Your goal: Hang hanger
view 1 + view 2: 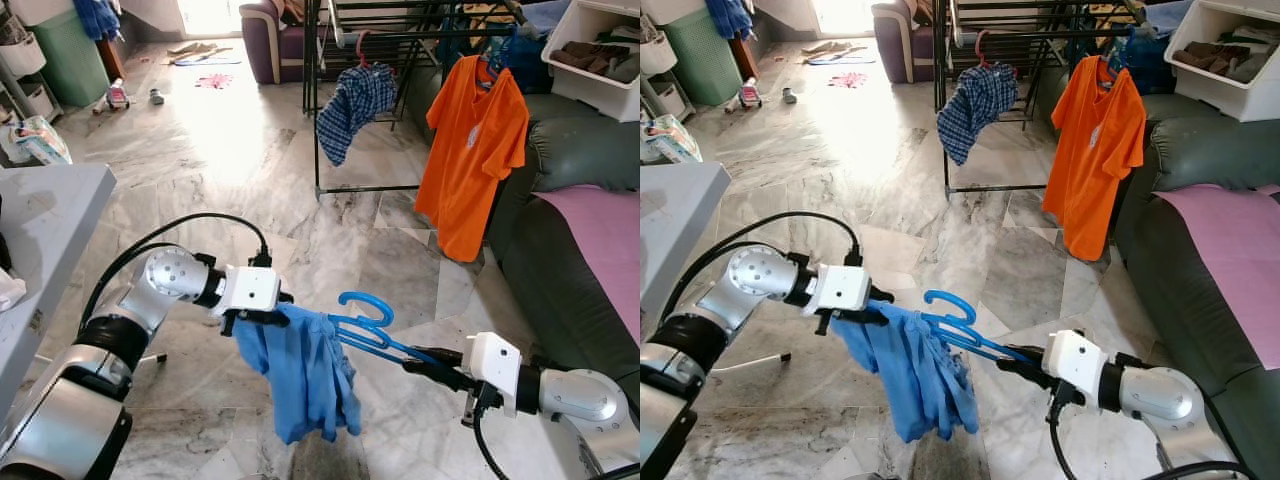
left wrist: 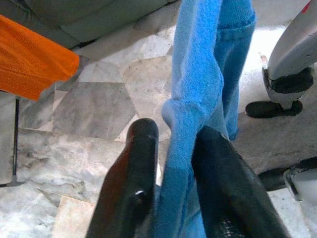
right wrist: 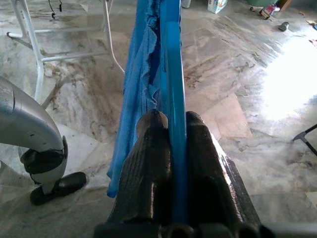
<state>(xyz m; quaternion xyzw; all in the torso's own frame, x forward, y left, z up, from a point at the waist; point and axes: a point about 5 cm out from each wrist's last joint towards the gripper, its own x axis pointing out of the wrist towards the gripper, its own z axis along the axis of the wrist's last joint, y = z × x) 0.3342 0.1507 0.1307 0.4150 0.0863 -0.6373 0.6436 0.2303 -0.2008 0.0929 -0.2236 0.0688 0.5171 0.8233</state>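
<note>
At the far left, the corner of a grey tabletop point(image 1: 50, 200) is seen above the marble floor point(image 1: 250, 150). Beyond it, a green bin point(image 1: 72, 55) stands against the back wall, with small items scattered on the floor nearby.

The left arm is stretched out over the floor, and the left gripper point(image 1: 262, 317) is closed on the upper edge of a blue shirt point(image 1: 300, 375). In the left wrist view the blue cloth is pinched between the two black fingers point(image 2: 133, 173), so these jaws are narrow, holding cloth. The shirt hangs down in folds from that grip, clear of the floor.

A blue hanger point(image 1: 365, 325) is threaded into the shirt; its hook curls upward just right of the left gripper, and its bar runs down and to the right. The right gripper point(image 1: 425, 362) is clamped on the end of that bar. In the right wrist view the blue bar point(image 3: 173, 124) is seen squeezed between the two fingers point(image 3: 151, 163), with the shirt draped off it beyond the tips. The hanger is thus held in the air between both arms, low in front of the robot.

Further back, a black drying rack point(image 1: 360, 60) stands on the floor, with a checked shirt point(image 1: 355, 105) hung on it. To its right an orange T-shirt point(image 1: 470, 150) hangs from the rack, just beside a dark sofa point(image 1: 560, 270) bearing a pink cover point(image 1: 600, 240). A white crate point(image 1: 600, 55) is seen at the upper right.
</note>
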